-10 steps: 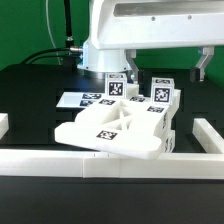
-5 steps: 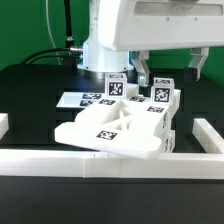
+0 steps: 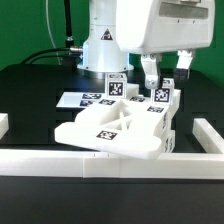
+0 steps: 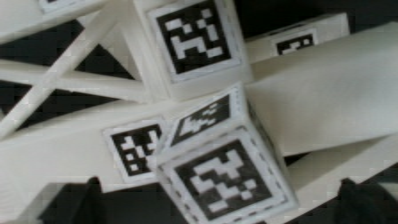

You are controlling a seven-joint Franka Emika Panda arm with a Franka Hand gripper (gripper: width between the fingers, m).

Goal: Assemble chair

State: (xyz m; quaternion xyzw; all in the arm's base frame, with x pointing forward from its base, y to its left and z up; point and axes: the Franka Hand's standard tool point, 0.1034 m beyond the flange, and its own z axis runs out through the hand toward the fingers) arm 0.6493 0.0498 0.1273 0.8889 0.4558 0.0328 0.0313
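Chair: the chair [image 3: 118,128] lies partly built on the black tabletop [image 3: 30,85], just behind the long white border rail [image 3: 110,162] and in front of the marker board [image 3: 78,99].
Parts you see: a rounded seat plate [image 3: 105,130] with crossed ribs rests tilted at the front; blocky tagged legs [image 3: 160,105] stand up behind it, toward the exterior view's right.
Tool: the tool [image 3: 165,72] hangs above those legs with its fingers [image 3: 150,73] spread apart and the top of a tagged leg between them; it touches no piece that you can make out.
Wrist view: a tagged block end [image 4: 222,165] fills the picture close under the camera, with flat bars [image 4: 80,75] crossing behind it; the dark finger tips [image 4: 71,200] sit at the picture's edge, clear of the block.
Weight: judge it light, since the pieces look like thin-walled matte plastic.
Stiffness: expect it rigid and unyielding, so a firm squeeze should not deform it.
Surface: the smooth plastic faces will probably slip under a weak or off-centre grip.
Fragility: the loose joints are likely the weak point; a sideways shove could unseat a leg.
Where to hold: take a blocky leg across two flat parallel faces near its upper end, squarely, rather than the sloping seat plate or a thin bar.
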